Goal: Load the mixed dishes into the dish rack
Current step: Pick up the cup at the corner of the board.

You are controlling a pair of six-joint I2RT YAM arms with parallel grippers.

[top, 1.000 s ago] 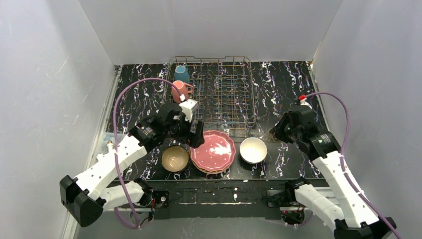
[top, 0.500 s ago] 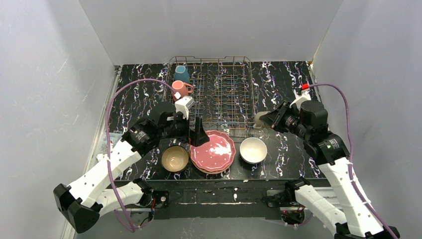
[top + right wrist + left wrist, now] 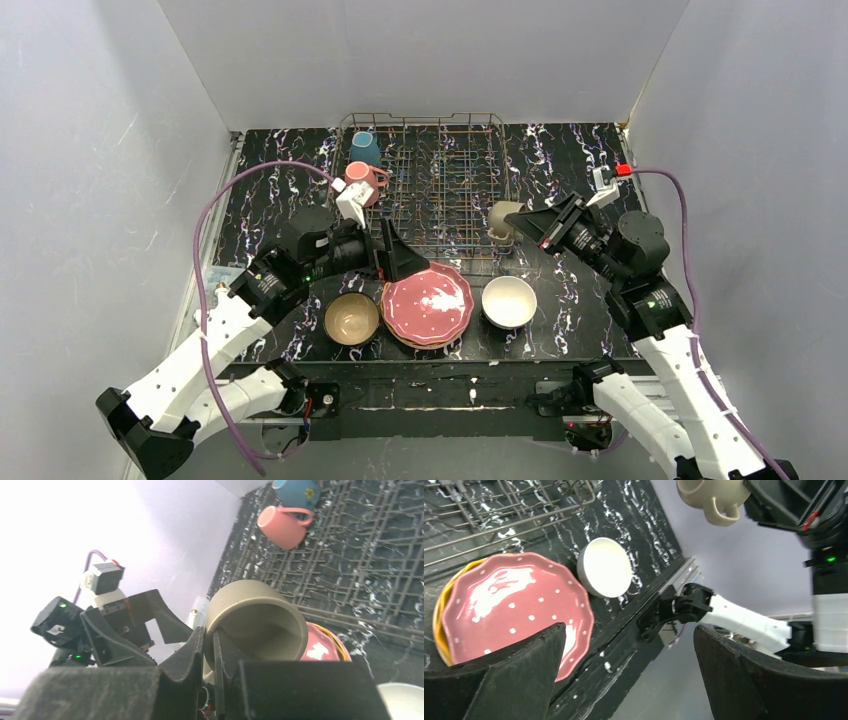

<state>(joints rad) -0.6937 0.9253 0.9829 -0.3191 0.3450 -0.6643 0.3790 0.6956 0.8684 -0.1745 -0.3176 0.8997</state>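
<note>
Right claw (image 3: 210, 655): clamped on rim of olive-grey mug (image 3: 257, 622); thin pinch, I fear it twisting loose over dish rack (image 3: 370, 570) ahead.

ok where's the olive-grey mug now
Top view, right of centre: the small olive-grey ceramic mug is held in the right arm's jaws, at the near right corner of the grey wire dish rack.
</note>
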